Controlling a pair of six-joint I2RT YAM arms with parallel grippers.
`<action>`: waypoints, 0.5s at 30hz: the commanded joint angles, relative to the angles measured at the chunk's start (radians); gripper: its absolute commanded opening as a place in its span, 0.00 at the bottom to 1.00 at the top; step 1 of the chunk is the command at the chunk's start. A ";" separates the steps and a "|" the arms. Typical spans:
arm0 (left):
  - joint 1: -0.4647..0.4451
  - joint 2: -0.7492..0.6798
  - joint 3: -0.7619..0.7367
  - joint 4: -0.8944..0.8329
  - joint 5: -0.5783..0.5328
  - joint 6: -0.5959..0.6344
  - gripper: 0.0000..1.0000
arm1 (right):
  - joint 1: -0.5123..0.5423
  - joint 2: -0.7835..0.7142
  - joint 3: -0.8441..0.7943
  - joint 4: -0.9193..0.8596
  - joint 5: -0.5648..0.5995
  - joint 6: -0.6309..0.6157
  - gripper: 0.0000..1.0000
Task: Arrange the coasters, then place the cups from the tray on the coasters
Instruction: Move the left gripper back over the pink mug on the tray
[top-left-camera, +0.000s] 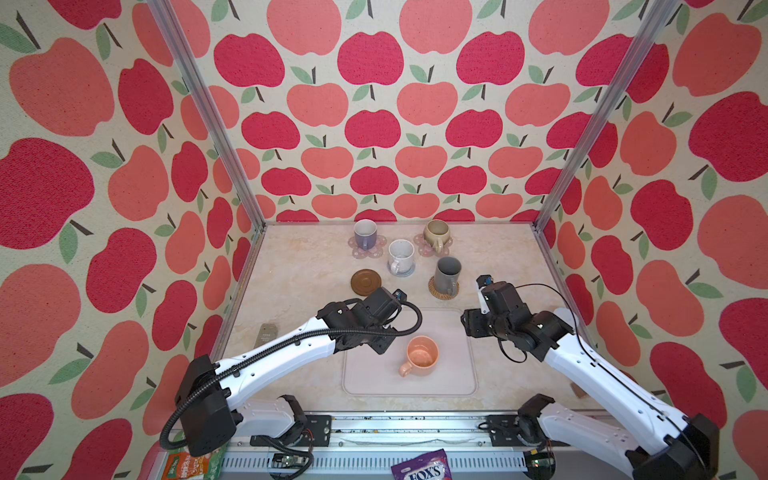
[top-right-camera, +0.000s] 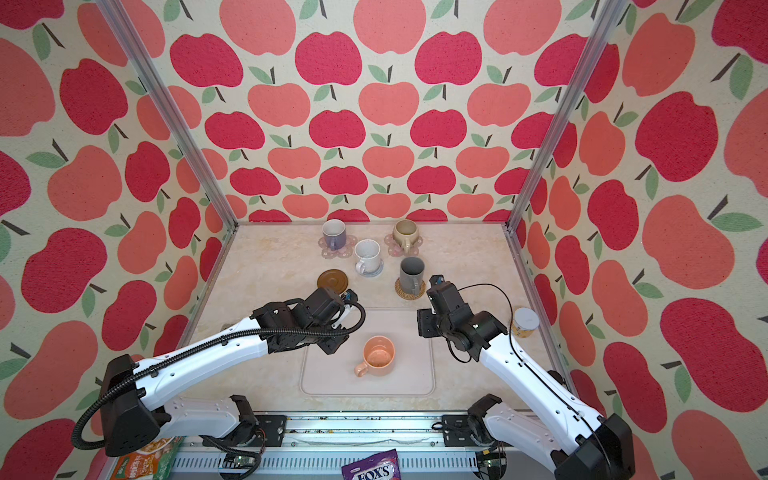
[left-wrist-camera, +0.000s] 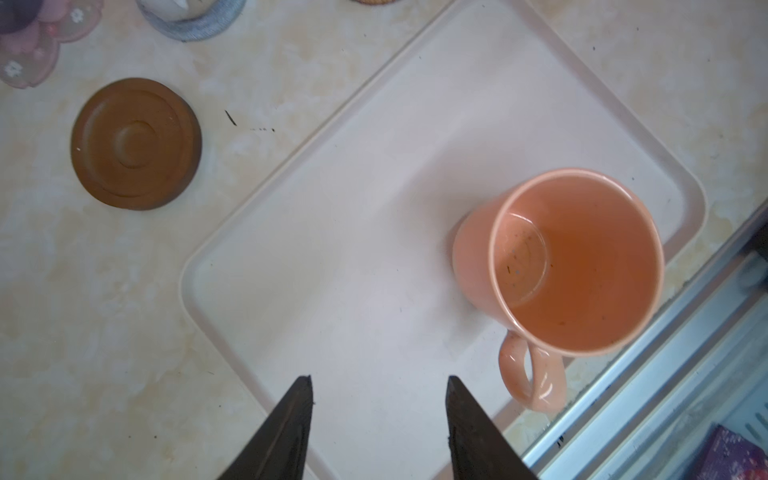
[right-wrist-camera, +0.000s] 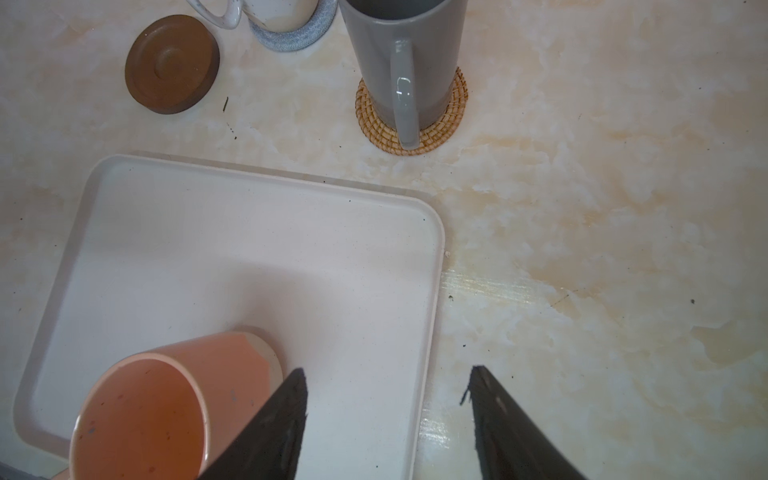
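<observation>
Left pincer (left-wrist-camera: 379, 380) parted, hovering above tray (left-wrist-camera: 353, 216)

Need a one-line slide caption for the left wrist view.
Open left gripper over the tray; peach mug upright on it, brown coaster bare alongside.

The left arm (top-left-camera: 274, 353) and right arm (top-left-camera: 590, 357) are stretched forward and inward, with wrists angled down. The left pincer (left-wrist-camera: 379, 380) and right pincer (right-wrist-camera: 387, 370) are held empty, jaws parted.
</observation>
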 joint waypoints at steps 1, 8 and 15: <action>-0.073 -0.072 -0.055 -0.014 0.033 -0.090 0.54 | 0.005 -0.024 -0.013 -0.028 0.032 0.024 0.65; -0.212 -0.049 -0.124 0.106 0.081 -0.153 0.55 | 0.005 -0.006 -0.017 -0.027 0.039 0.029 0.65; -0.227 0.075 -0.106 0.169 0.088 -0.147 0.55 | 0.005 -0.007 -0.019 -0.020 0.037 0.042 0.66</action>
